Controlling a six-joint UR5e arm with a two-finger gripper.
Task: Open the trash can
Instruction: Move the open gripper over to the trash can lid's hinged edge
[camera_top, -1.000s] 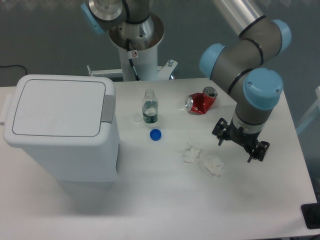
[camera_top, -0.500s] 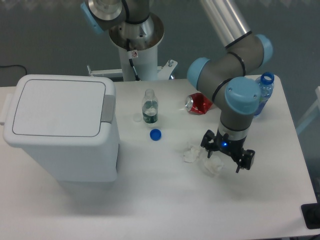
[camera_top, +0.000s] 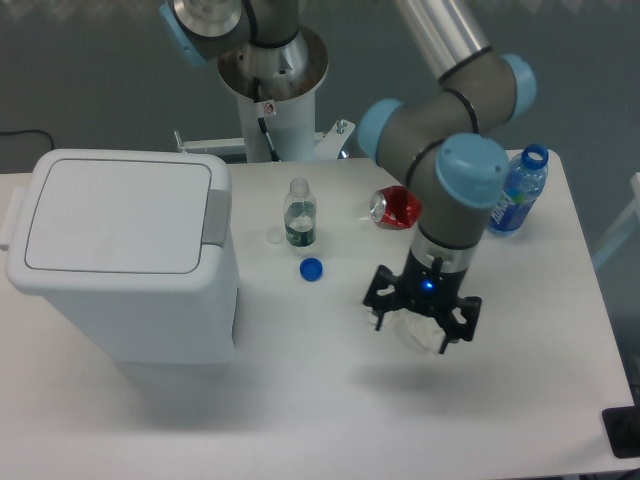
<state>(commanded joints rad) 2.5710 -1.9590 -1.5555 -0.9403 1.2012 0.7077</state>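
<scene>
The bin (camera_top: 125, 255) stands at the left of the table (camera_top: 320, 400), its flat lid shut and the grey latch (camera_top: 216, 214) on its right edge untouched, so the opening is not yet begun. The gripper (camera_top: 421, 322) hangs well to the right of the bin, above the crumpled paper (camera_top: 418, 334) near the middle of the table, fingers spread wide and holding nothing. Between the two lie a small clear bottle (camera_top: 299, 213) and a blue cap (camera_top: 311, 268). Farther off are a crushed red can (camera_top: 397, 208) and a blue bottle (camera_top: 516, 193) at the far right. By my reading the whole job is left: the arm must cross leftward to the latch, press it, and let the lid rise.
</scene>
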